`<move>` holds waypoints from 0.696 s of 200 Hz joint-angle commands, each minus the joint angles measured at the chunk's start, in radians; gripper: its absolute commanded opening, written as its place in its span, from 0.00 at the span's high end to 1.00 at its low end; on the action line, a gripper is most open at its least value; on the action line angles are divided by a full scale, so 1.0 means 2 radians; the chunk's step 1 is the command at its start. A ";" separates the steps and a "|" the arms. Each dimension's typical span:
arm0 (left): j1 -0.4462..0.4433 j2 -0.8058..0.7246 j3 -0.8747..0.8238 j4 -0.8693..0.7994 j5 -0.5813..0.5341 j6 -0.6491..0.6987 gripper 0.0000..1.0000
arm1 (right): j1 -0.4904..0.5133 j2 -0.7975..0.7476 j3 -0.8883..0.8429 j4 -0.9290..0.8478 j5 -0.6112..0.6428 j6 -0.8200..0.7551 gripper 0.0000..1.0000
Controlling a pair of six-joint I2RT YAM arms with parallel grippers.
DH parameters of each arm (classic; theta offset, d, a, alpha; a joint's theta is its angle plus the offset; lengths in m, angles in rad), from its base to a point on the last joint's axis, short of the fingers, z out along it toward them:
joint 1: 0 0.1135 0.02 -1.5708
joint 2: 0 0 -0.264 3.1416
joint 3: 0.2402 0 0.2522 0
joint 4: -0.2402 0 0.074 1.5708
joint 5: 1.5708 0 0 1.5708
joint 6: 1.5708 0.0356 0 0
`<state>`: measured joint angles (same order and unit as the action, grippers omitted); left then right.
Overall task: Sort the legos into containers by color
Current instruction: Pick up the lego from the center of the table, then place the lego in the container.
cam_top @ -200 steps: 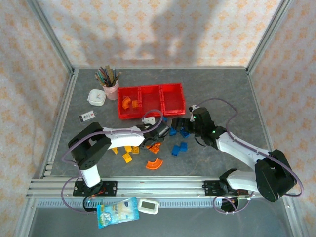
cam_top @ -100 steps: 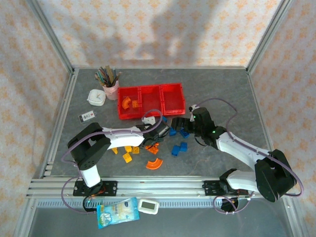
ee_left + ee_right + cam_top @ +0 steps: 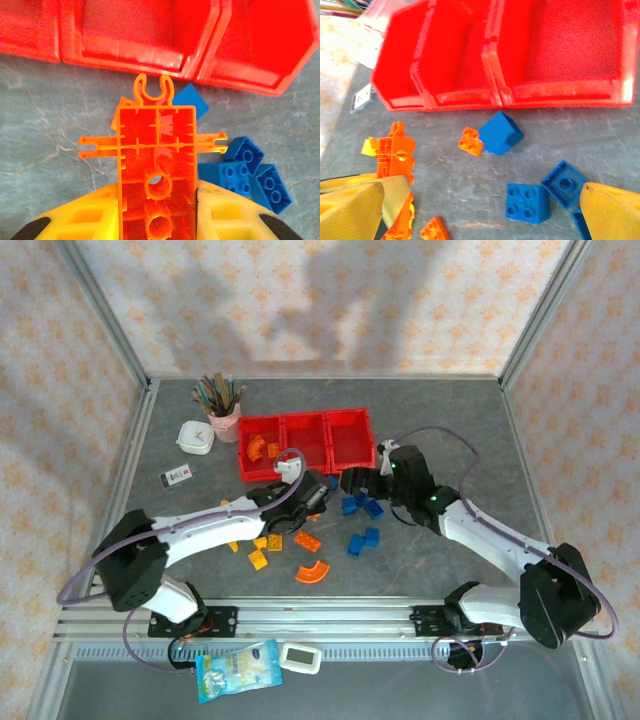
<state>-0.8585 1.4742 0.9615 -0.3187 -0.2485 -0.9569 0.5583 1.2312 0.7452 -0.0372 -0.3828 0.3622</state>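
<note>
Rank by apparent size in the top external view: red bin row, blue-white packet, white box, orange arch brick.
1. the red bin row
2. the blue-white packet, though it lies nearest the camera
3. the white box
4. the orange arch brick.

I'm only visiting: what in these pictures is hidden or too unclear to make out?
Overhead view: the print on the small card is too small to read.
Left wrist view: the orange piece in the left gripper hides the table behind it; the top edge cuts off the red bins.
Right wrist view: a blue brick at the bottom edge is half hidden by a finger of the right gripper.
</note>
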 commanded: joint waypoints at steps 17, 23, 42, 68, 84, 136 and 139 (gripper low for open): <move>0.054 -0.040 0.024 -0.058 -0.061 0.081 0.71 | 0.034 0.029 0.042 0.023 0.005 0.014 0.00; 0.068 -0.041 0.028 -0.061 -0.061 0.092 0.71 | 0.037 0.035 0.045 0.028 0.006 0.019 0.00; 0.109 -0.033 0.043 -0.058 -0.063 0.135 0.71 | 0.044 0.049 0.051 0.045 0.006 0.032 0.00; 0.161 0.004 0.073 -0.040 -0.051 0.182 0.71 | 0.048 0.062 0.055 0.059 0.009 0.043 0.00; 0.186 0.038 0.099 -0.030 -0.040 0.215 0.71 | 0.048 0.066 0.055 0.063 0.014 0.046 0.00; 0.238 0.161 0.216 -0.049 -0.035 0.256 0.71 | 0.048 0.069 0.063 0.055 0.029 0.036 0.00; 0.240 0.166 0.219 -0.048 -0.034 0.257 0.71 | 0.048 0.069 0.063 0.055 0.029 0.036 0.00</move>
<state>-0.4072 1.7428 1.3121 -0.3790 -0.3157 -0.5091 0.6476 1.3682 0.8253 0.0536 -0.3614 0.4377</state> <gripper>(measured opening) 0.294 0.996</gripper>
